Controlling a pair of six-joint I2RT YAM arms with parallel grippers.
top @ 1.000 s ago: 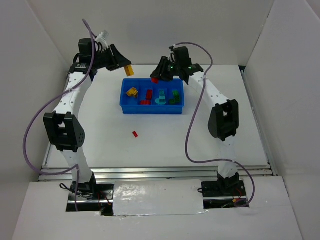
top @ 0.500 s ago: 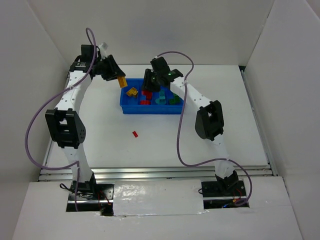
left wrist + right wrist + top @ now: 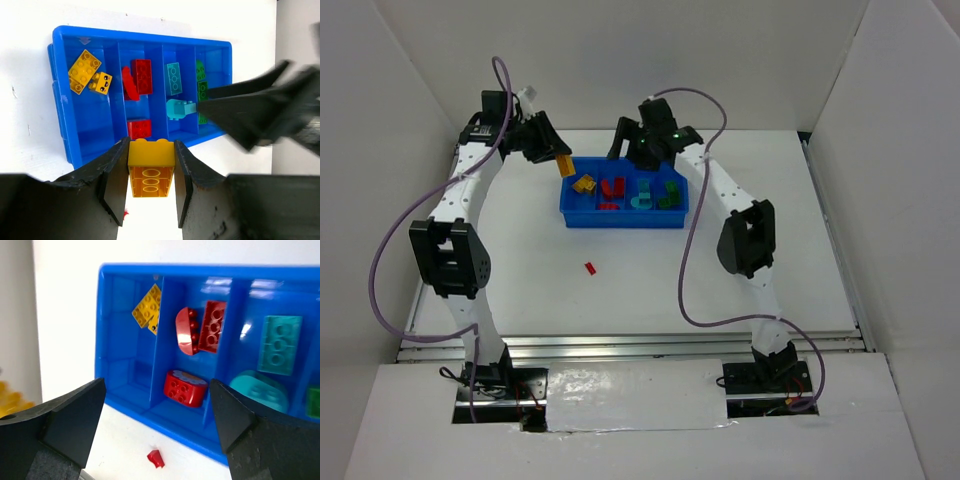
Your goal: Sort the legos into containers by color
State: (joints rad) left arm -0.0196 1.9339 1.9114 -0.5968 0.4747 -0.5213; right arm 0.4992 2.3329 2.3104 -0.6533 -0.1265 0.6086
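Note:
The blue tray (image 3: 625,216) holds the containers, four compartments side by side. Yellow legos (image 3: 84,71) lie in the left one, red legos (image 3: 141,76) in the second, teal (image 3: 173,78) in the third and green (image 3: 202,90) in the right one. My left gripper (image 3: 558,160) hangs at the tray's back-left corner, shut on a yellow brick (image 3: 151,167). Over the red compartment my right gripper (image 3: 157,387) stands open and empty, with a red rounded brick (image 3: 185,387) lying below it. A small red piece (image 3: 590,268) lies on the table in front of the tray.
White walls close in the table at the back and both sides. The right gripper's dark fingers (image 3: 260,110) reach into the left wrist view from the right, over the tray's green end. Purple cables loop beside both arms.
The right gripper came over the tray with a red brick, opened and let it go into the red compartment. The left gripper moved to the tray's corner with its yellow brick.

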